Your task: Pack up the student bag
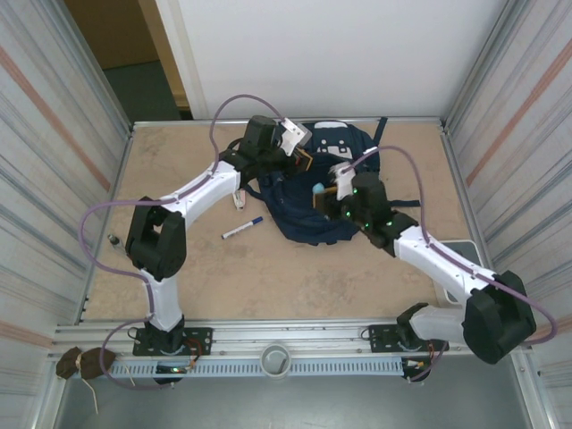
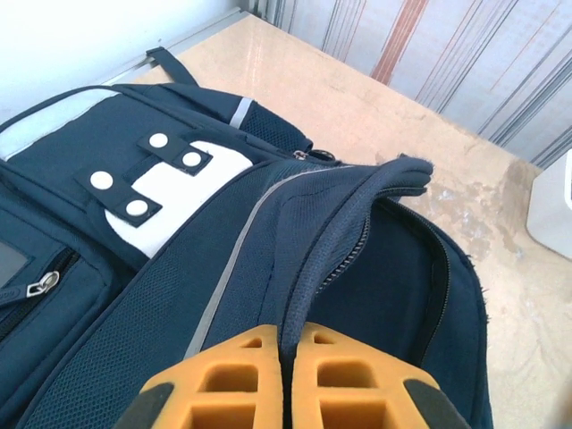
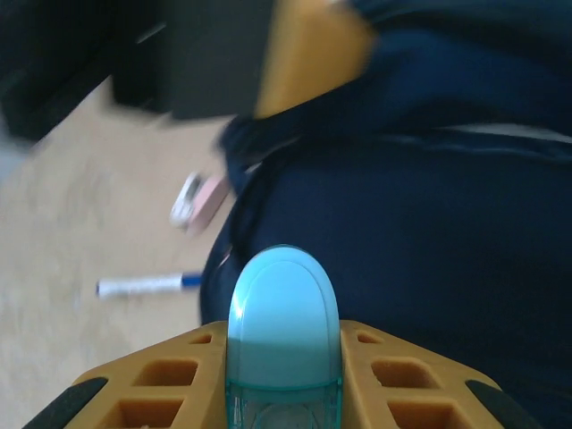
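Currently, the left arm reaches from its base at the near-left edge of the table toward the far centre. Two loose items lie on the table surface beside its forearm. One is a white marker with a blue cap. The other, just beyond it, is a small pink-and-white item whose type cannot be determined. Both lie just left of the student bag.

Left gripper: positioned at the far-left part of the bag. In the left wrist view, the left gripper has its orange fingers pressed together on a raised fold of the bag's navy fabric. The zipper along that fold stands parted. A white patch with round snaps sits on the panel to the left.

Student bag: lies at the far centre of the table, between the two grippers.

Right gripper: positioned over the right-hand part of the bag. In the right wrist view, the right gripper is opening around a light-blue rounded plastic item, which projects past the fingertips. Navy bag fabric lies beneath. The marker and the pink-and-white item appear blurred on the table at left.
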Controlling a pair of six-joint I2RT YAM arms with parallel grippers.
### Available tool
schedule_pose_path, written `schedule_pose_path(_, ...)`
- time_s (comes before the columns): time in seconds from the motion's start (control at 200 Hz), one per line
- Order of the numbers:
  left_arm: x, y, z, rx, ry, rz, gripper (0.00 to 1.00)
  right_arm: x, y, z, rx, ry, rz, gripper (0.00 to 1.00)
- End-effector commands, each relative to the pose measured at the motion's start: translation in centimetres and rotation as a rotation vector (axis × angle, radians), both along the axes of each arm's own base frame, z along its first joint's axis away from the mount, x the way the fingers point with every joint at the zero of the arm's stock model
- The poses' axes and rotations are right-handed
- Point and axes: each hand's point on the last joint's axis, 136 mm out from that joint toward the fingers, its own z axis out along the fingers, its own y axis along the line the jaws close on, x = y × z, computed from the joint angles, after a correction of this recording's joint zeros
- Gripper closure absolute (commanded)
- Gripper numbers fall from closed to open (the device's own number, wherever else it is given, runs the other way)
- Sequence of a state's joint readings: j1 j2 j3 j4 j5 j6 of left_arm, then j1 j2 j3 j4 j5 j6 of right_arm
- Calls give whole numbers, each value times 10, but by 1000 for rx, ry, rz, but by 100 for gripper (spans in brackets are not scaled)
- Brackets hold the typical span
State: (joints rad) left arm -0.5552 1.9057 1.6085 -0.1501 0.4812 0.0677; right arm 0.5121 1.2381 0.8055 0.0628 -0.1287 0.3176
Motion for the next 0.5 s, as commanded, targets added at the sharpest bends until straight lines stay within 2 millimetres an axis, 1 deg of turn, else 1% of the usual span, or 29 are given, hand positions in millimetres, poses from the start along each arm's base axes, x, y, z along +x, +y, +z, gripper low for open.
schedule_pose_path(0.0, 4, -9, 58, -131, -42, -21, 100, 32, -17, -3, 221, 162, -208, 72)
schedule_pose_path(0.085, 5, -13, 61, -148, -28, -28, 100, 55, -25, -8, 299, 211, -304, 70)
schedule_pose_path(0.266, 3, -23, 65, -160, -20, -46, 100, 96, -25, -12, 381, 207, -429, 67)
schedule_pose_path(0.346, 4, -26, 63, -162, -15, -49, 100, 114, -20, -12, 406, 213, -440, 59)
schedule_pose_path(0.416, 7, -26, 61, -163, -9, -35, 100, 119, -17, -19, 384, 239, -433, 50)
schedule_pose_path(0.496, 11, -26, 58, -162, -4, -26, 100, 112, -20, -23, 350, 236, -425, 42)
